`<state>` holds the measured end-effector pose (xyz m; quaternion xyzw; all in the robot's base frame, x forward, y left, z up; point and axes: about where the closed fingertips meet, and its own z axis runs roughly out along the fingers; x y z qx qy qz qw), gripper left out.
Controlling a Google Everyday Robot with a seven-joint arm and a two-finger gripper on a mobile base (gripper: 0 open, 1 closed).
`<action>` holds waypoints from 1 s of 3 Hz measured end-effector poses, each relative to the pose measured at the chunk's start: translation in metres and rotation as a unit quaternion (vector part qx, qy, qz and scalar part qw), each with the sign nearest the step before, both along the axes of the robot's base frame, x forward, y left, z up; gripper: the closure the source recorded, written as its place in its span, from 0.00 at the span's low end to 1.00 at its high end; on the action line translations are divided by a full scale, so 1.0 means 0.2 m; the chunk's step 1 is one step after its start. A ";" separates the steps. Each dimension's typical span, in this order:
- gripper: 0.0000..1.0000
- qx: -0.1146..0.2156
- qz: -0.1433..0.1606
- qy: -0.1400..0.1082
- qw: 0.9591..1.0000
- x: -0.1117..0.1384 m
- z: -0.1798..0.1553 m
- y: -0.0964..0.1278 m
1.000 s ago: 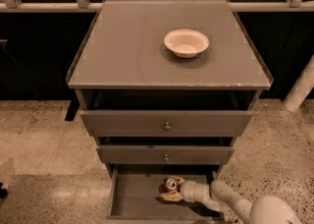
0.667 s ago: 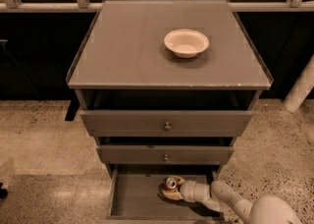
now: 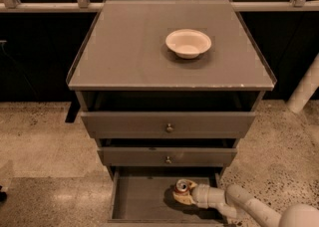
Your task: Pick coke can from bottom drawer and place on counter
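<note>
The coke can [image 3: 182, 186], red with a silver top, is upright in the open bottom drawer [image 3: 139, 201], right of the drawer's middle. My gripper [image 3: 183, 194] reaches into the drawer from the lower right on a white arm. Its tan fingers [image 3: 180, 199] are closed around the can's lower body. The can is lifted off the drawer's bottom. The counter [image 3: 129, 47] is the flat grey top of the cabinet, well above the can.
A shallow cream bowl [image 3: 188, 42] sits on the counter, right of centre toward the back. The two upper drawers [image 3: 168, 124] are pulled out a little and overhang the back of the bottom drawer. Speckled floor lies on both sides of the cabinet. A white pole [image 3: 305, 90] stands at the right.
</note>
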<state>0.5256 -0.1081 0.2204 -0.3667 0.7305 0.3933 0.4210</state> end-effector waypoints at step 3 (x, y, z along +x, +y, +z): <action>1.00 0.013 -0.014 0.051 0.998 -0.24 0.44 -0.11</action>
